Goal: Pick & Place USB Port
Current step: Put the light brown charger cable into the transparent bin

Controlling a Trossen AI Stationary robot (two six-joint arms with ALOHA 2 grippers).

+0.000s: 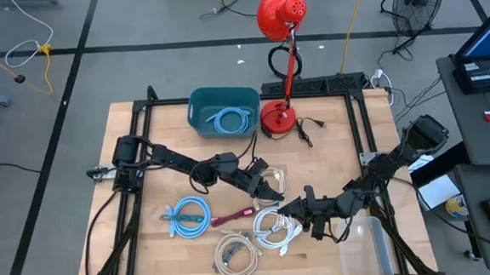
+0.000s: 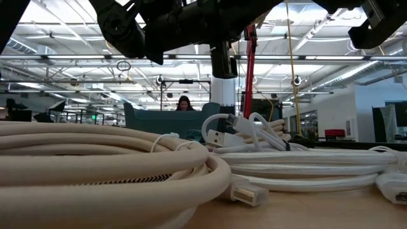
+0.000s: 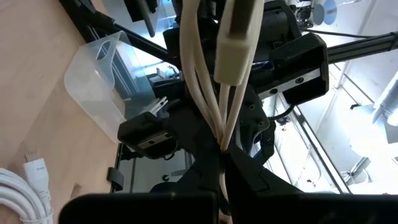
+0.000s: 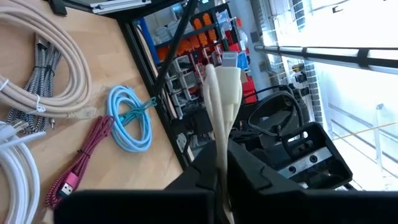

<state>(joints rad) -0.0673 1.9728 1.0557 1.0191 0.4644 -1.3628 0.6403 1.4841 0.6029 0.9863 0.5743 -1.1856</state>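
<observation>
Cream cable (image 4: 222, 93) clamped between right claw (image 4: 221, 163) and left claw (image 3: 222, 152), above table (image 1: 141, 246).

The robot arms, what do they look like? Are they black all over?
Mostly, yes. Both the left arm and the right arm are thin, dark, jointed limbs with blocky black housings. Each ends in a gripper, left gripper and right gripper, with two flat dark fingers. Black cables trail from their bases.
</observation>
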